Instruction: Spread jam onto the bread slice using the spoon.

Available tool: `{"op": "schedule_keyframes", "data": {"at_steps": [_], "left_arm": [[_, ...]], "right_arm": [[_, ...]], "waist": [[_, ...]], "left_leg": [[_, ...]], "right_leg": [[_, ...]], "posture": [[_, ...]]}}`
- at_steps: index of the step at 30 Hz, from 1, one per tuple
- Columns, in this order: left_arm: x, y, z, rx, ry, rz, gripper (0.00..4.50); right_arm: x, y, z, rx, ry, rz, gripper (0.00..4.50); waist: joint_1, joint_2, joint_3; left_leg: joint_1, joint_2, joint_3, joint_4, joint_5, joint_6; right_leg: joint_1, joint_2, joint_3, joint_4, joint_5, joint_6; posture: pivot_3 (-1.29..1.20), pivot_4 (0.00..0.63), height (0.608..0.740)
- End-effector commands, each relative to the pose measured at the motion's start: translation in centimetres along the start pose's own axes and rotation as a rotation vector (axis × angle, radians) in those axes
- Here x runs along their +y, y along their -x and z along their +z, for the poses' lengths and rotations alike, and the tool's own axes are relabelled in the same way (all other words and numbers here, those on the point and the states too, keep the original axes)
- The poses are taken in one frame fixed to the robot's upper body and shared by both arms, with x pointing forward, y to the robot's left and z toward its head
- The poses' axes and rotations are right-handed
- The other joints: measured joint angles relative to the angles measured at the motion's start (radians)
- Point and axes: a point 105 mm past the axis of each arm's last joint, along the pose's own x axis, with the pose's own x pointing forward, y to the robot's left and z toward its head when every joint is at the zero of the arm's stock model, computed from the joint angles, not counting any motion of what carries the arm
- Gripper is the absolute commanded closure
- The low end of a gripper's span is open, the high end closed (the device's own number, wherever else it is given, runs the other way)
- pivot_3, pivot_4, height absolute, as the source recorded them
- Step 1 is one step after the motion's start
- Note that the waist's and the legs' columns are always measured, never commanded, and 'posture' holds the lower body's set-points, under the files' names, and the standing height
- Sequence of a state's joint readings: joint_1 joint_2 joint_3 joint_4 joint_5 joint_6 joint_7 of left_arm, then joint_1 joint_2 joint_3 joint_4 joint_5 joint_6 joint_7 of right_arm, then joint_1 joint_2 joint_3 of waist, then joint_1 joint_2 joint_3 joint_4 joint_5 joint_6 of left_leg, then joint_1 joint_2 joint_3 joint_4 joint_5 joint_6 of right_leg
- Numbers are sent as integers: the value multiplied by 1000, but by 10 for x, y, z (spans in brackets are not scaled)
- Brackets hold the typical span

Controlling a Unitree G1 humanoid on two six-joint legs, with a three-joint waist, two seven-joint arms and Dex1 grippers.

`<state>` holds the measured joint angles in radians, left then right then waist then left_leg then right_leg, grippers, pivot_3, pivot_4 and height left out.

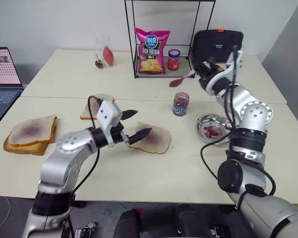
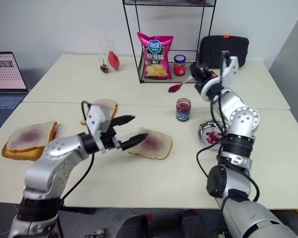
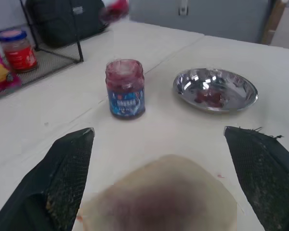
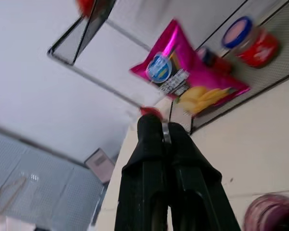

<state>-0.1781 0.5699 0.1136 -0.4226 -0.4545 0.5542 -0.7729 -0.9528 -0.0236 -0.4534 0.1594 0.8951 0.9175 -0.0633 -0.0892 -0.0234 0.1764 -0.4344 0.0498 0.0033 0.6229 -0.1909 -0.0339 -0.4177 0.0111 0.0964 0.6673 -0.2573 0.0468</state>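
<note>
The bread slice [image 1: 156, 139], white with a purple stain across its middle, lies flat near the table's centre. My left gripper [image 1: 142, 121] hovers open just left of it, one finger over its near-left corner; in the left wrist view the fingers [image 3: 67, 173] frame the slice [image 3: 164, 199]. The small glass jar of jam [image 1: 180, 103] stands open behind the slice. My right gripper [image 1: 198, 72] is raised above and behind the jar, shut on the handle of the spoon [image 1: 181, 80], whose red-smeared bowl points left. In the right wrist view the fingers [image 4: 154, 159] are closed around the spoon [image 4: 164, 132].
A steel bowl [image 1: 214, 130] with red smears sits right of the jar. A wire rack [image 1: 164, 37] at the back holds a chip bag [image 1: 152, 50] and a blue-lidded jar [image 1: 174, 59]. A bread stack [image 1: 30, 135], another slice [image 1: 97, 105], a glass [image 1: 104, 51], a laptop [image 1: 2, 74] and a black bag [image 1: 217, 43] are around.
</note>
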Motion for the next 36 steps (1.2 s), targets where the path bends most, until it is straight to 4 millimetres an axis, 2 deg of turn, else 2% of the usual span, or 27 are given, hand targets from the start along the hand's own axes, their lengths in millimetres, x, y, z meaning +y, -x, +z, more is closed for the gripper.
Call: {"op": "schedule_keyframes", "data": {"at_steps": [1, 4, 7, 10, 13, 17, 23, 26, 36], "left_arm": [[-18, 38, -6, 28, -35, 91, 0], [-34, 59, -19, 68, -27, 155, 0], [-40, 68, -23, 73, -23, 198, 0], [-48, 71, -27, 75, -14, 229, 0], [-47, 63, -23, 37, -2, 286, 0], [-46, 59, -21, 27, 3, 299, 0], [-47, 57, -21, 27, 0, 295, 0], [-47, 54, -19, 19, -20, 271, 0], [-36, 44, -16, 1, -33, 243, 0]], "right_arm": [[32, 0, -45, 109, 180, 106, 4476], [37, 1, -78, 178, 241, 142, 4476], [38, 2, -93, 204, 290, 158, 4476], [38, 2, -102, 206, 374, 170, 4476], [33, 2, -123, 246, 441, 180, 4476], [30, 4, -133, 265, 511, 191, 4476], [13, 9, -136, 275, 616, 157, 4476], [1, 16, -126, 265, 657, 120, 4476], [-12, 34, -101, 227, 701, 45, 4476]], "waist": [[1, 0, 0], [2, -1, 0], [9, -1, 0], [8, -3, -1], [8, -5, -2], [6, -5, -2], [4, -5, -2], [5, -5, -2], [9, -6, -2]], "left_leg": [[0, 0, 0, 0, 0, 0], [-1, 0, 2, -1, 0, 0], [-1, 0, 3, 1, 0, 0], [0, -1, 3, 4, 0, -1], [1, -1, 6, 4, 0, -1], [1, -1, 7, 4, 0, -1], [1, 0, 7, 1, 0, -1], [1, 0, 6, 0, 0, -1], [1, -1, 6, 5, 0, -1]], "right_leg": [[-1, 0, 0, 0, 0, 0], [-1, -1, 1, -1, -1, -1], [-1, -3, 1, -2, -1, 0], [0, -4, 0, -2, -4, -4], [0, -7, 1, -3, -3, -4], [0, -6, 1, -2, -3, -3], [-1, -4, 1, -2, -1, 0], [-2, -4, 1, -2, -2, 0], [1, -5, 2, -3, -4, -2]], "posture": [[0, 150, 740], [0, 150, 740], [0, 150, 740], [0, 150, 740], [0, 150, 740], [0, 150, 740], [0, 150, 740], [0, 150, 740], [0, 150, 740]]}}
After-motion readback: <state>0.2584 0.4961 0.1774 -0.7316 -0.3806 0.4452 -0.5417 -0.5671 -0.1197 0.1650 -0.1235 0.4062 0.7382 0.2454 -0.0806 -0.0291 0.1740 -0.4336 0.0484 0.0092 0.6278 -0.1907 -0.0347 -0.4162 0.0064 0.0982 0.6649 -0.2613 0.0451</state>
